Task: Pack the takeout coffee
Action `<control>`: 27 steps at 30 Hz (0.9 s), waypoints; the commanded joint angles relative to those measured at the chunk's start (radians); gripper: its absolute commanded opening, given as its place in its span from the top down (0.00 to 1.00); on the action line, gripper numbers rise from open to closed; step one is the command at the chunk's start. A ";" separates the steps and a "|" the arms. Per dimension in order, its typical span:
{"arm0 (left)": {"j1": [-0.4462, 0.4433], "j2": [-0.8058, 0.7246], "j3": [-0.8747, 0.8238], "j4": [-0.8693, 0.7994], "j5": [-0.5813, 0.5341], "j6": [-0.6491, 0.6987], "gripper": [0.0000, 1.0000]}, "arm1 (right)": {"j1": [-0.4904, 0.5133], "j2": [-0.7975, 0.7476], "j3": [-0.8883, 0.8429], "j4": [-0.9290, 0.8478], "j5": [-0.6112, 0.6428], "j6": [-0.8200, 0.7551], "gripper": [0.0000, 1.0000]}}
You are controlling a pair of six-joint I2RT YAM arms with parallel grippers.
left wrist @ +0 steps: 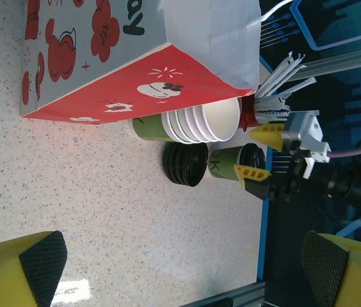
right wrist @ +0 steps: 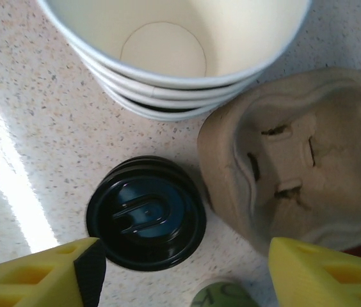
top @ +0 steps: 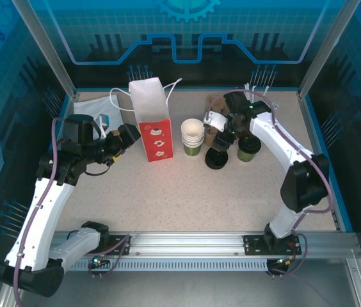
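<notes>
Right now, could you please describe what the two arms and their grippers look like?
Both the left arm and right arm have white shell links joined by black joints, with a purplish cable running along each. The left gripper and right gripper carry chunky yellow fingers faced with black textured pads.

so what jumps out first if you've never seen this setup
The tall red-and-white paper bag standing mid-table grabs the eye first. Just right of it sit a stack of white paper cups and a pile of black lids, with the open right pincer hovering over the lids.
</notes>
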State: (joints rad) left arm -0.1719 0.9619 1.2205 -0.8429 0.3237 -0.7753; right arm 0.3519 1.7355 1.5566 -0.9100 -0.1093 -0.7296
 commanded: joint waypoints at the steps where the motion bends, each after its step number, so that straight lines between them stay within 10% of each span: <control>1: 0.014 0.004 -0.010 -0.026 0.026 0.030 0.01 | -0.033 0.050 0.062 0.001 -0.059 -0.141 0.32; 27: 0.042 0.009 -0.017 -0.050 0.023 0.048 0.01 | -0.030 0.255 0.215 -0.112 -0.065 -0.179 0.60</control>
State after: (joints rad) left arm -0.1425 0.9695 1.2201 -0.8711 0.3237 -0.7555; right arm 0.3199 1.9705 1.7432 -0.9871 -0.1654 -0.8989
